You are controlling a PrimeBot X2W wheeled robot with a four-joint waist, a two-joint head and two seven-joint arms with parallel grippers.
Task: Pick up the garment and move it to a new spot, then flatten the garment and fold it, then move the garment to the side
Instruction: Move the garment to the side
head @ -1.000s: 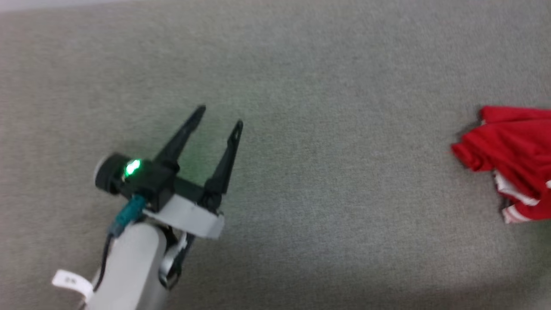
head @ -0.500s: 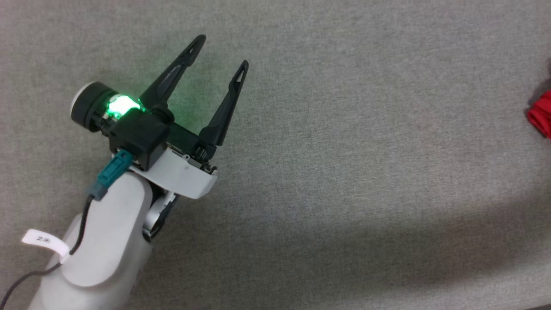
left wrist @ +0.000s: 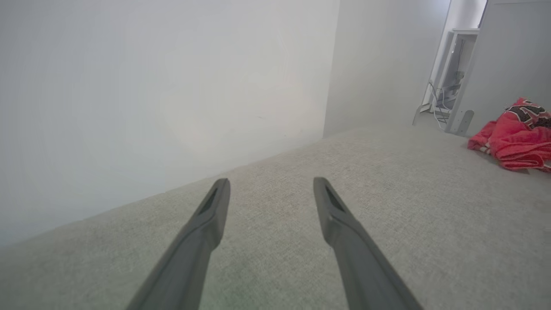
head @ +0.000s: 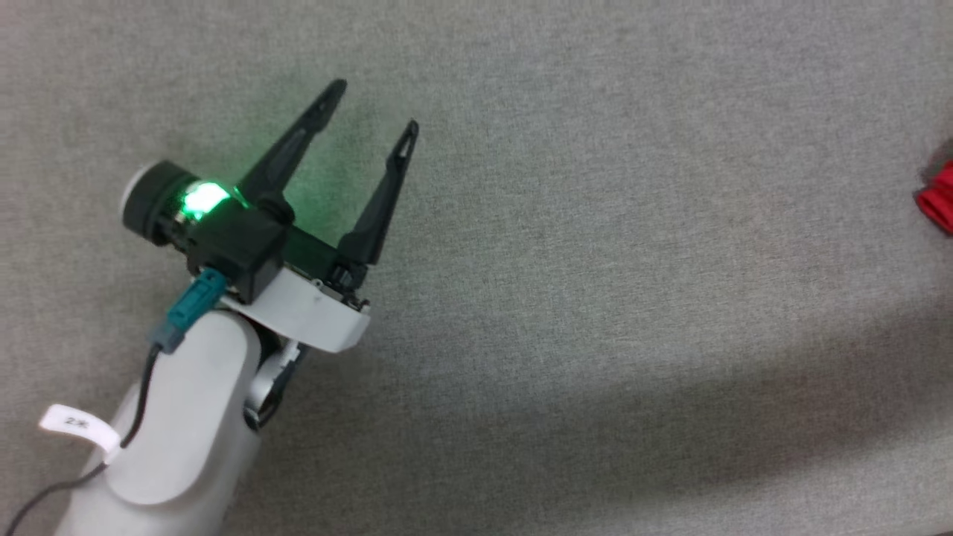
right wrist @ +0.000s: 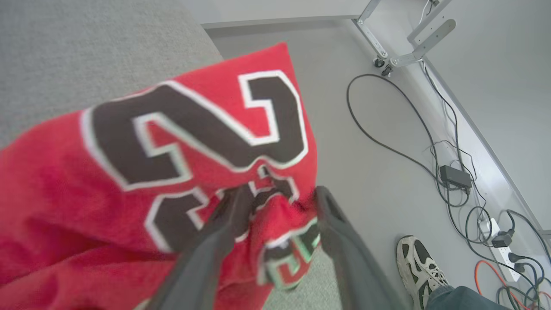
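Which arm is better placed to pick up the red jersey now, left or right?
Right. The right tool straddles a fold of the jersey; the left tool hovers open over the bare grey surface, well away from it.

Left gripper (head: 375,106): two long black tapered fingers, slotted near the tips, set on a black block.
Status light (head: 202,199): green, lit.
Mounting plate (head: 313,316): pale grey, rounded.
Forearm (head: 186,432): pale grey, smooth.
Cable (head: 141,406): black, ended by a teal connector (head: 186,313); a white tag (head: 74,426) is attached.
Right gripper (right wrist: 282,191): dark grey fingers.
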